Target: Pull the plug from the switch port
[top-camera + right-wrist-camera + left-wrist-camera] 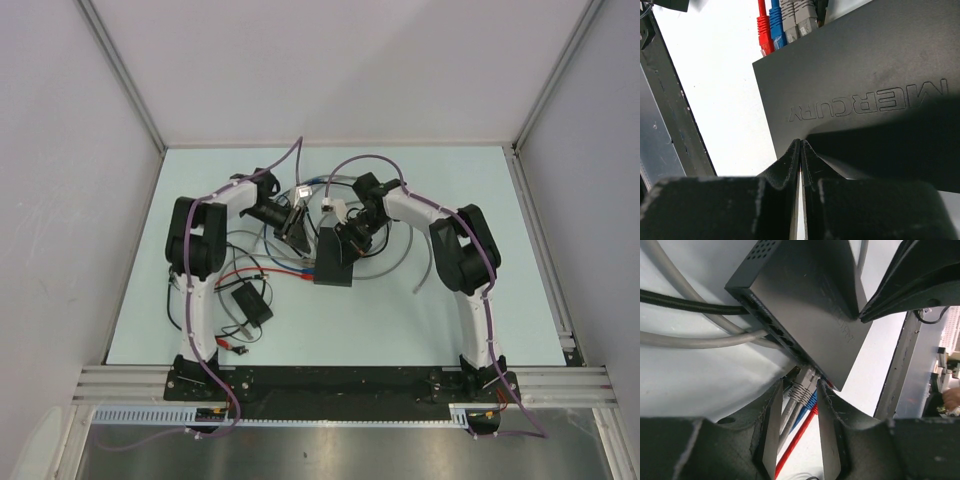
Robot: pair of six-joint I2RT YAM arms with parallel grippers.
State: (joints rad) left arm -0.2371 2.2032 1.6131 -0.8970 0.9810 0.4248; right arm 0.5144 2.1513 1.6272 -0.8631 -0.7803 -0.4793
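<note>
Plug (801, 390) lengthwise toward left tool (800, 385)

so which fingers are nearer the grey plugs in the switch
Left. The left fingers straddle the grey plugs at the port edge of the switch; the right fingers, shut, rest on its top, back from the plugs.

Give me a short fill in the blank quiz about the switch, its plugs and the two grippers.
1. The lettering on the switch reads ____.
2. Beside the blue plug, the outermost plug is ____.
3. The jaws of the right gripper are ____.
4. The left gripper straddles two ____ plugs.
Missing: MERCURY, red, shut, grey.
</note>
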